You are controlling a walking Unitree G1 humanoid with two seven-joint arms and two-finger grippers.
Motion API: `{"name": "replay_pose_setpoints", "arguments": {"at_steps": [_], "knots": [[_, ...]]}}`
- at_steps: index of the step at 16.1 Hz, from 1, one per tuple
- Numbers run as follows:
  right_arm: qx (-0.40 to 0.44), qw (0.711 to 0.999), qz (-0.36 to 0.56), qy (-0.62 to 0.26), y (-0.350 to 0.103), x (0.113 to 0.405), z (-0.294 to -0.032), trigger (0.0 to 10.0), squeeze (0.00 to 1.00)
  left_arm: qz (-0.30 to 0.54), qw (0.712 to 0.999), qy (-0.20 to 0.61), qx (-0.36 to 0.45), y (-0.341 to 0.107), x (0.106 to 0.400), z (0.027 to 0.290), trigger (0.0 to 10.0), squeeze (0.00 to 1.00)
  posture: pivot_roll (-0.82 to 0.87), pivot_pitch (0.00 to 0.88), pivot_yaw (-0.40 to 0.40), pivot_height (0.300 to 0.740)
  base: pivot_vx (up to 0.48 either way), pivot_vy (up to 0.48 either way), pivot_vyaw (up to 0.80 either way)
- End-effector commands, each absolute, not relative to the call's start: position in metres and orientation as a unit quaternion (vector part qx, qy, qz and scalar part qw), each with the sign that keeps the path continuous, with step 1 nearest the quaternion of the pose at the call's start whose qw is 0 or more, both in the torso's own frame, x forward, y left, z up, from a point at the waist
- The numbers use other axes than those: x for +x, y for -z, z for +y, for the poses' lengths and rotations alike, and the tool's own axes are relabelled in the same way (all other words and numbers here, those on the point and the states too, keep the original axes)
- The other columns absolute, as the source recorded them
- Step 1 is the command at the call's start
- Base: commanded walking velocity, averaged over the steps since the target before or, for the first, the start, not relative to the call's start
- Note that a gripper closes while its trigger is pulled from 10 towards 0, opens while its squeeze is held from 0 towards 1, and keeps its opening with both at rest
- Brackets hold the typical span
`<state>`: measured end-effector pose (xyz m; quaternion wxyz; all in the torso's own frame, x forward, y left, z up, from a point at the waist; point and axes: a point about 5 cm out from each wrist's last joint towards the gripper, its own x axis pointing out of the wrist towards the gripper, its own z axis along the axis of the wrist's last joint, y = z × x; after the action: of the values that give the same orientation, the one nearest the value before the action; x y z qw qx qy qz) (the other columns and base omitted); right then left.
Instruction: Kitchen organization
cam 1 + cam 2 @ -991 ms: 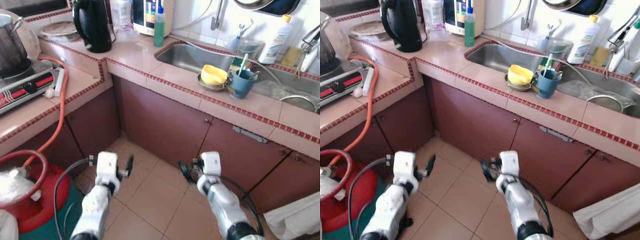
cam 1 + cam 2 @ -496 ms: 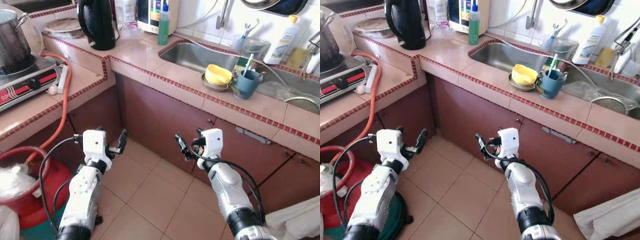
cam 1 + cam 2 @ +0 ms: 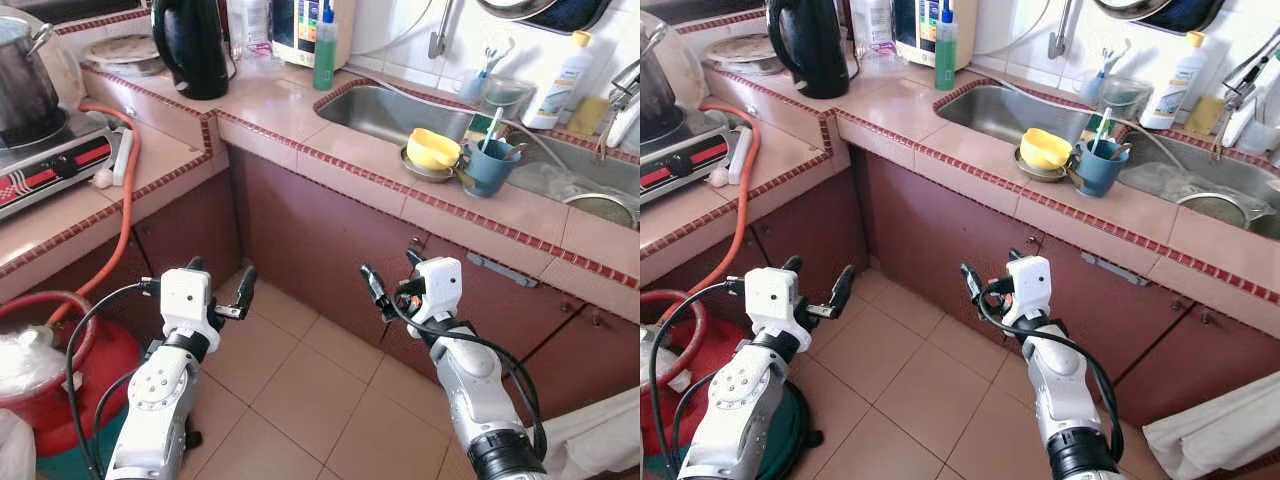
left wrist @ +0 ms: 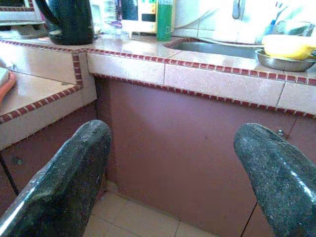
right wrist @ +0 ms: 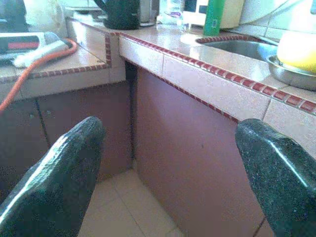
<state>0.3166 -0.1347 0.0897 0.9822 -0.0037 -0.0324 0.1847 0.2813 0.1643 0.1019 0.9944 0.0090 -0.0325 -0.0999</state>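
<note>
left gripper (image 3: 222, 290) hovering below the counter (image 3: 350, 150) – fingers spread, empty | right gripper (image 3: 393, 282) likewise – spread, empty | yellow bowl (image 3: 432, 149) and blue cup (image 3: 486, 166) sitting by the sink (image 3: 385, 108)

The steel pot (image 3: 22, 85) on the stove (image 3: 50, 165) is cut by the left edge; the pan (image 3: 545, 10) hanging above the sink (image 3: 385, 110) is cut by the top edge; the white cloth (image 3: 1215, 432) at the lower right runs out of frame; the label on the white appliance (image 3: 298, 25) is too small to read; in the left wrist view the utensils behind the yellow bowl (image 4: 289, 46) blur into glare.
</note>
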Motion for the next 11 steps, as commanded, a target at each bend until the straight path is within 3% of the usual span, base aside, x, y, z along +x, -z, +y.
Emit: {"name": "replay_pose_setpoints", "arguments": {"at_steps": [1, 5, 11], "knots": [[-0.012, 0.981, -0.041, -0.188, -0.0946, 0.3167, -0.1347, 10.0, 0.0, -0.036, 0.994, 0.106, 0.014, -0.1052, 0.2808, 0.162, 10.0, 0.0, -0.04, 0.0, -0.06, 0.74, 0.0, 0.0, 0.0], [-0.016, 0.981, -0.045, -0.188, -0.1001, 0.3168, -0.1342, 10.0, 0.0, -0.036, 0.993, 0.109, -0.001, -0.111, 0.2811, 0.158, 10.0, 0.0, -0.04, 0.0, -0.062, 0.74, 0.0, 0.0, 0.0], [-0.006, 0.982, -0.038, -0.185, -0.1008, 0.3175, -0.1331, 10.0, 0.0, -0.034, 0.994, 0.105, -0.013, -0.1125, 0.2829, 0.155, 10.0, 0.0, -0.04, 0.0, -0.068, 0.74, 0.0, 0.0, -0.75]]}}
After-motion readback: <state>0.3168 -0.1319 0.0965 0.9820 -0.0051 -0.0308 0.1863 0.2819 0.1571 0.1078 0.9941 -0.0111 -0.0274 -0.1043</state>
